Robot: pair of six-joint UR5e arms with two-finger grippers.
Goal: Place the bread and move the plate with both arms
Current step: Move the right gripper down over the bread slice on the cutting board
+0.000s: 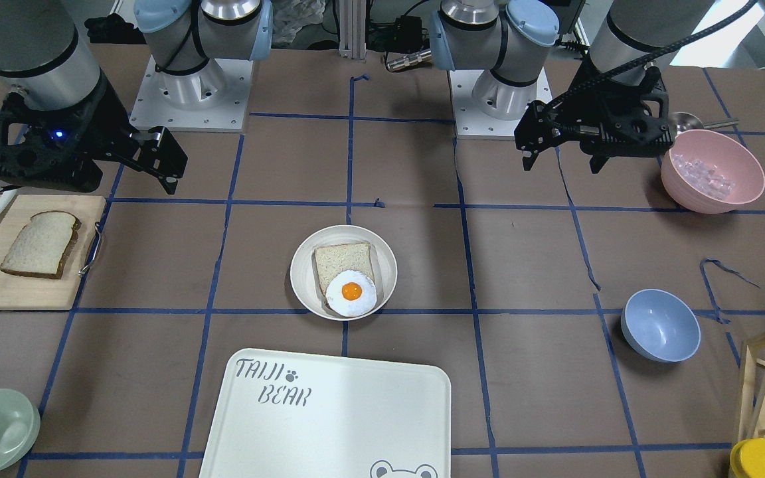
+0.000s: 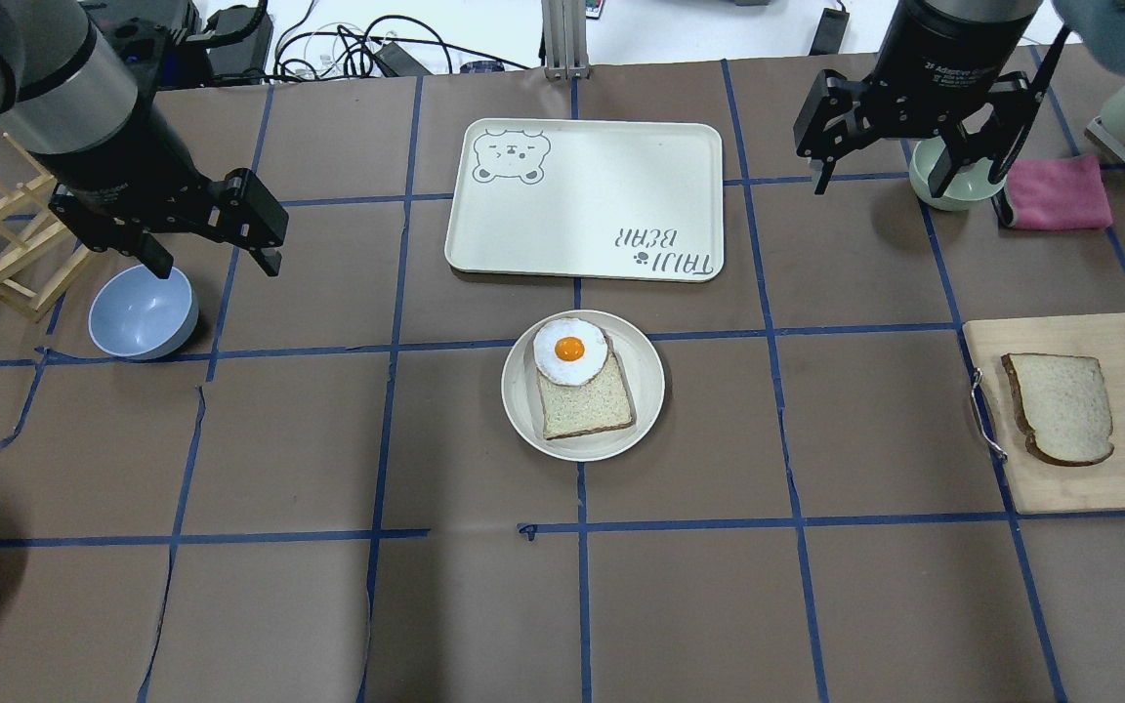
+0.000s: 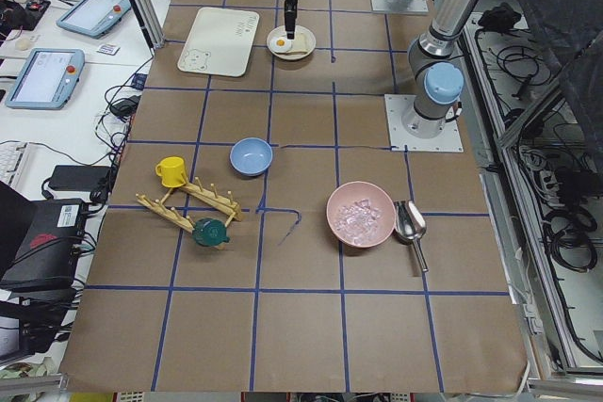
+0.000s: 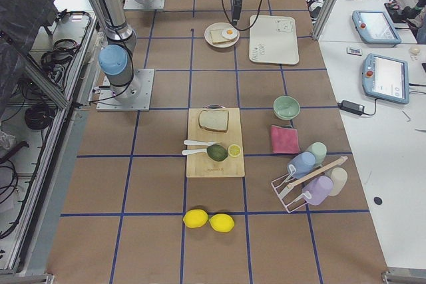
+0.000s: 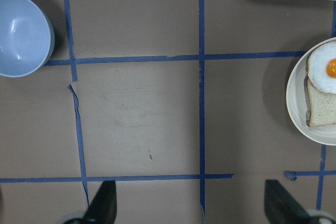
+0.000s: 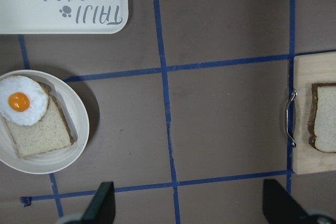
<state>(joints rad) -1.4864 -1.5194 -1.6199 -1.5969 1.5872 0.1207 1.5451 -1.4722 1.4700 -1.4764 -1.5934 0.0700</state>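
Observation:
The bread, a dark-crusted slice, lies on a wooden cutting board at the table's right; it also shows in the front view and at the right wrist view's edge. The plate sits mid-table and holds a paler square slice topped with a fried egg. My left gripper hovers open and empty far left of the plate, beside a blue bowl. My right gripper hovers open and empty between the plate and the board.
The "TAIJI BEAR" tray lies just beyond the plate. A blue bowl and wooden rack stand at the left. A green bowl and pink cloth lie under the right arm. A pink bowl sits near the left arm's base.

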